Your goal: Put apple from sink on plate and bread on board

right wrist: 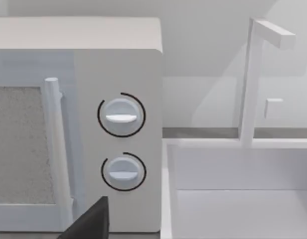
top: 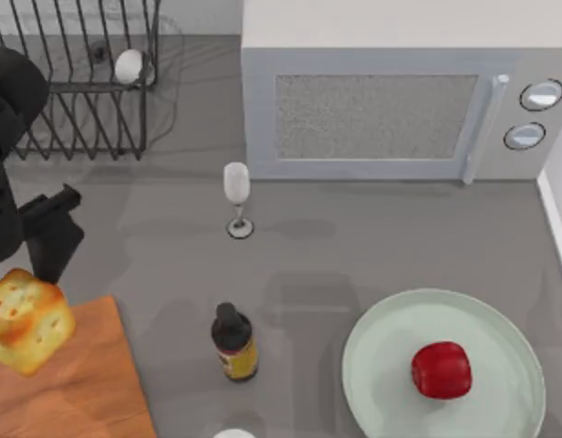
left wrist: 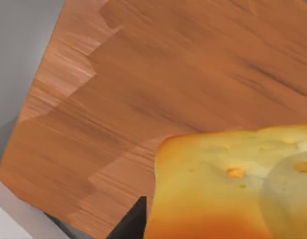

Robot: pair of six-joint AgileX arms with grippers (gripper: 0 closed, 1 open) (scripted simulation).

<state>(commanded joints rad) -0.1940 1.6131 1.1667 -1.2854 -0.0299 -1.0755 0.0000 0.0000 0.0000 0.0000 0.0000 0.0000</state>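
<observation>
The bread (left wrist: 228,189) sits over the far left part of the board (left wrist: 158,74); whether our left jaws (top: 30,274) clench it we cannot tell. We judge it light, soft and crushable, best held across its crusted sides. The apple (top: 442,370) rests on the plate (top: 500,319). Our right arm faces the microwave (right wrist: 118,124) and sink (right wrist: 233,199)

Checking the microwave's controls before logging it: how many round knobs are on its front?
2. Both sit on the microwave's right-hand panel beside the door handle: the upper knob and the lower knob directly beneath it. None appear hidden.
</observation>
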